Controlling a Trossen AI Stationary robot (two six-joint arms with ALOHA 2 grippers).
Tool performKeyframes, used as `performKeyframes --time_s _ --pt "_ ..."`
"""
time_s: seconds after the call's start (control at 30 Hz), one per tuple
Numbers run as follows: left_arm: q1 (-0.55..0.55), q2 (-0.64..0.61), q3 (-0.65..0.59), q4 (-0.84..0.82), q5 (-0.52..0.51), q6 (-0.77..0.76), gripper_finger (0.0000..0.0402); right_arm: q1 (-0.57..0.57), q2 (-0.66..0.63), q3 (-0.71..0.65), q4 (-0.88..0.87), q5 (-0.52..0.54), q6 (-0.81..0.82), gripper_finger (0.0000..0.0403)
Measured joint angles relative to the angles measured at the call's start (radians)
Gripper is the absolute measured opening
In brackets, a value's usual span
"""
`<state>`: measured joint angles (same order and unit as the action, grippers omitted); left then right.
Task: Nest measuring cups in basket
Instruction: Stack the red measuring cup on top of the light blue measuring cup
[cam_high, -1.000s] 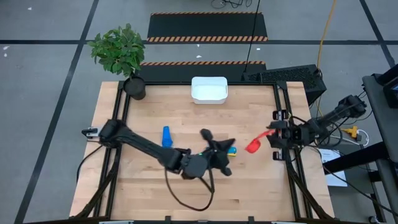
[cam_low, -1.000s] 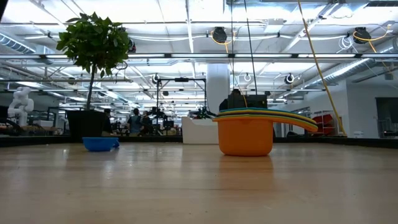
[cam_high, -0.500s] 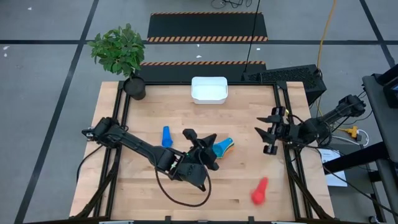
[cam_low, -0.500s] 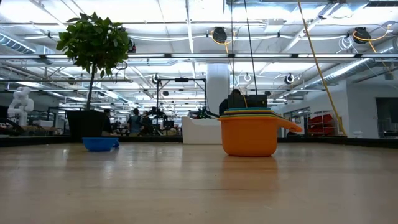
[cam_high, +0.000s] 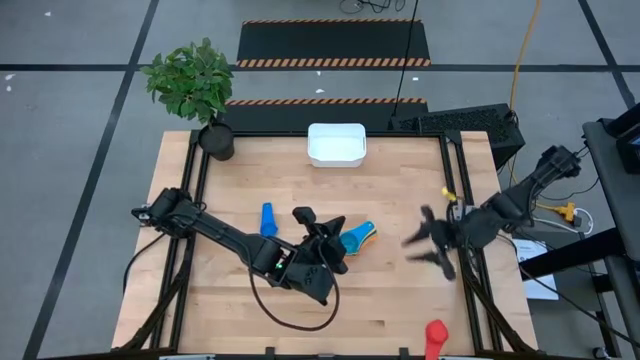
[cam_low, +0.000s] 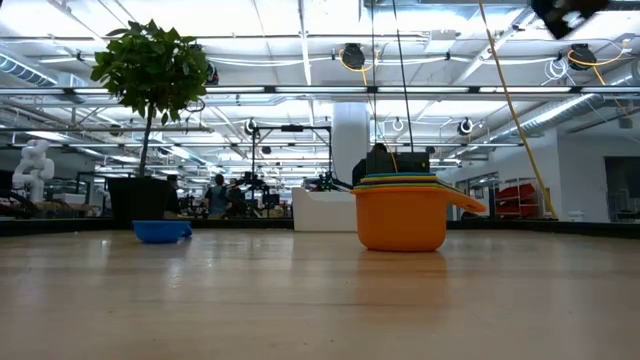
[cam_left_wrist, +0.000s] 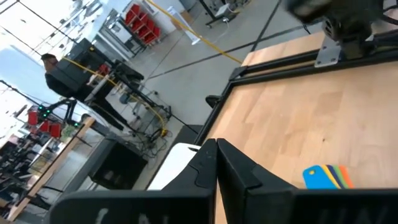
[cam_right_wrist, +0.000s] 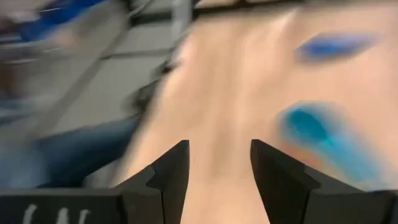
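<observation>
Right gripper (cam_high: 428, 248) empty beside stacked cups (cam_high: 354, 238); plant (cam_high: 192, 80) far.

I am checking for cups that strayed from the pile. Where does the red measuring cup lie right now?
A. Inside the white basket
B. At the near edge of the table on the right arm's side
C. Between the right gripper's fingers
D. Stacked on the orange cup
B: the high view shows the red cup alone at the table's near edge, apart from the right gripper, which holds nothing.
</observation>
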<state>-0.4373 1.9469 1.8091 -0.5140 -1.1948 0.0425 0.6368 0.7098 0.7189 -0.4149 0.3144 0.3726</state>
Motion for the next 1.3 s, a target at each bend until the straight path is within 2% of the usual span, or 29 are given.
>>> performKeyframes --time_s 0.07,0.13,0.37,0.57,0.7,0.83,1.03,1.3 --pt "0.001 0.0 0.0 0.0 0.001 0.0 0.0004 0.038 0.019 0.001 -0.02 -0.134 0.123 0.0164" --pt "0.001 0.0 0.0 0.001 0.014 -0.006 0.0003 0.083 0.055 0.002 -0.038 -0.206 0.226 0.0164" --pt "-0.005 0.0 0.0 0.021 0.05 -0.013 0.0021 0.249 0.272 0.002 -0.119 -0.321 0.455 0.0164" --pt "-0.004 0.0 0.0 0.111 0.069 0.058 0.0013 0.364 0.461 0.002 -0.097 -0.411 0.558 0.0164" --pt "-0.001 0.0 0.0 0.165 0.098 0.103 0.0006 0.419 0.544 0.002 -0.025 -0.421 0.57 0.0164" --pt "0.0 0.0 0.0 0.193 0.122 0.114 0.0007 0.455 0.584 0.002 0.087 -0.382 0.583 0.0164" --pt "-0.001 0.0 0.0 0.22 0.122 0.12 0.002 0.511 0.606 0.002 0.198 -0.32 0.58 0.0164" --pt "-0.001 0.0 0.0 0.228 0.123 0.116 0.0009 0.575 0.608 0.002 0.402 -0.327 0.518 0.0164"
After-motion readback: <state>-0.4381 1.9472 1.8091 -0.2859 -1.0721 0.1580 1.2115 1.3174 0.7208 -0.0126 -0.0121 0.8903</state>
